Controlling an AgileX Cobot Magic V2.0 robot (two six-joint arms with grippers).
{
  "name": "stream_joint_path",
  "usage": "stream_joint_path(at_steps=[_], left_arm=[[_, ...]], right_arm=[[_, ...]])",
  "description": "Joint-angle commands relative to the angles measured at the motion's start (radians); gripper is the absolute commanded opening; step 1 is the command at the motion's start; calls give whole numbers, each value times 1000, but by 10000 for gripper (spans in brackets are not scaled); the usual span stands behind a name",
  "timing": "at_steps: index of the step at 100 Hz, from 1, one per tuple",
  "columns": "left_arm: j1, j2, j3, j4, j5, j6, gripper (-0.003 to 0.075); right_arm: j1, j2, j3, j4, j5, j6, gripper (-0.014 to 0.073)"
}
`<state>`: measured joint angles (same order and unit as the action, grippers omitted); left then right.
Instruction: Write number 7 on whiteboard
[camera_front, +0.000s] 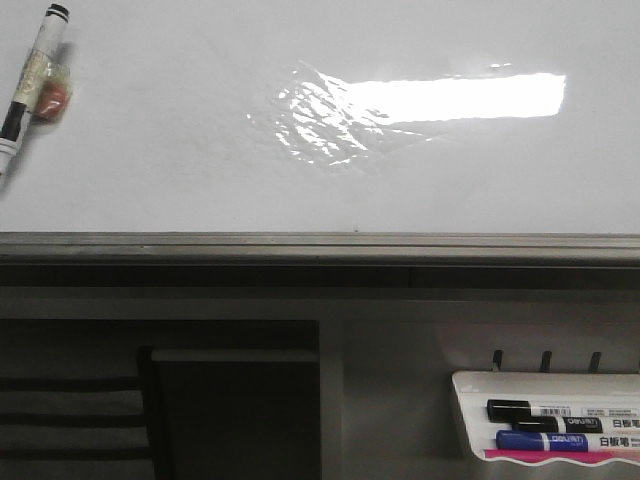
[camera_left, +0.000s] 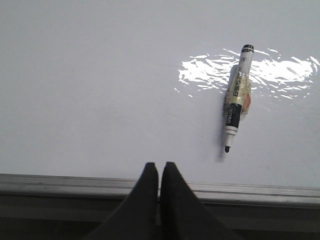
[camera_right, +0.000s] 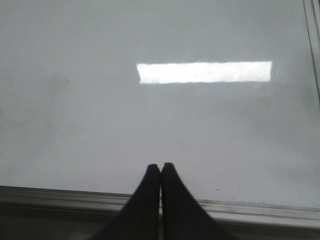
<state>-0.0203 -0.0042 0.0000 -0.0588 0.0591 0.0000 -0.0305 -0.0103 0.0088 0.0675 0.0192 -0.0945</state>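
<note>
On inspection, my left pincer (camera_left: 159, 167) and right pincer (camera_right: 160, 167) were both clenched on nothing, poised over the near rail of the whiteboard (camera_front: 180, 150). No number 7 was visible on it. The uncapped marker (camera_left: 237, 97) lay loose on the board ahead of my left pincer. My recommendation: part the left fingers, straddle the barrel mid-length, grip squarely.

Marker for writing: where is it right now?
The marker lies flat on the whiteboard at its far left in the front view, uncapped, well left of the light glare. Neither gripper holds it.
</note>
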Motion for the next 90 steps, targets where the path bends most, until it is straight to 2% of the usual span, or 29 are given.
stream_joint_path(at_steps=[1, 40, 66, 83, 90], left_arm=[[3, -30, 34, 1, -74, -12, -20], [3, -30, 34, 1, -74, -12, -20], [3, -30, 34, 1, -120, -12, -20], [3, -30, 34, -1, -225, -12, -20], [3, -30, 30, -1, -263, -12, -20]], right_arm=[[-7, -21, 31, 3, -84, -10, -71], [-7, -21, 31, 3, -84, -10, -71], [-7, -21, 31, 3, -96, -10, -71], [-7, -21, 31, 3, -190, -10, -71], [-7, -21, 21, 3, -182, -10, -71]])
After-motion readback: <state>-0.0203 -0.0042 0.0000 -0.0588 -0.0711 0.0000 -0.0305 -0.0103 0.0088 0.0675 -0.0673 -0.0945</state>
